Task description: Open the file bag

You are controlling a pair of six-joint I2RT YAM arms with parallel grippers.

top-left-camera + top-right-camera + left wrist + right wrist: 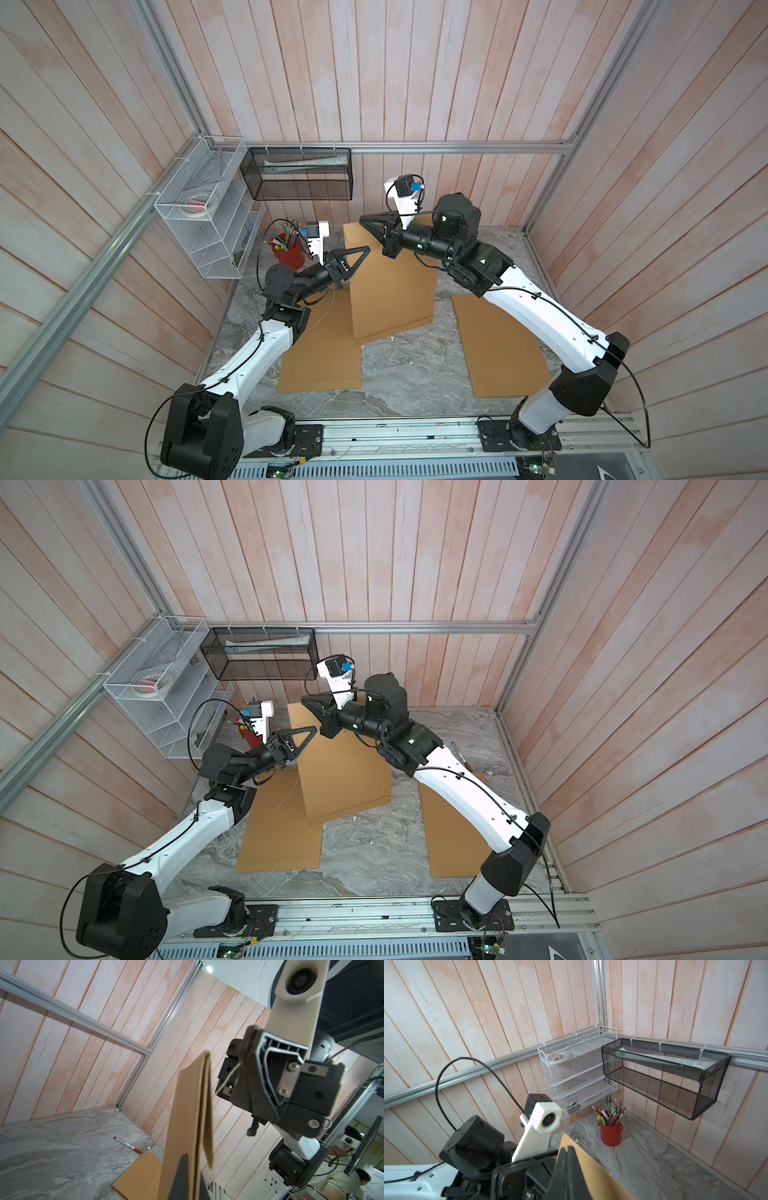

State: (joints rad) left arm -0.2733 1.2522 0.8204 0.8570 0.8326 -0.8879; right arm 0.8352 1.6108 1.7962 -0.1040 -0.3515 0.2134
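Over the marble table point(399, 374) your left gripper point(366, 249) pinches the raised file bag point(390, 291), right gripper point(362, 219) squeezed together by its top corner; peeling the flap point(208, 1126) open comes next, I reckon.

left gripper point(366, 249), right gripper point(361, 217): both closed

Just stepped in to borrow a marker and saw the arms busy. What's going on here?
Both arms are working on a brown file bag, held upright. The left gripper is shut on its side edge. The right gripper is shut by the top corner, a thin white string at its tip; whether it grips that string is unclear. The flap hangs away from the bag.
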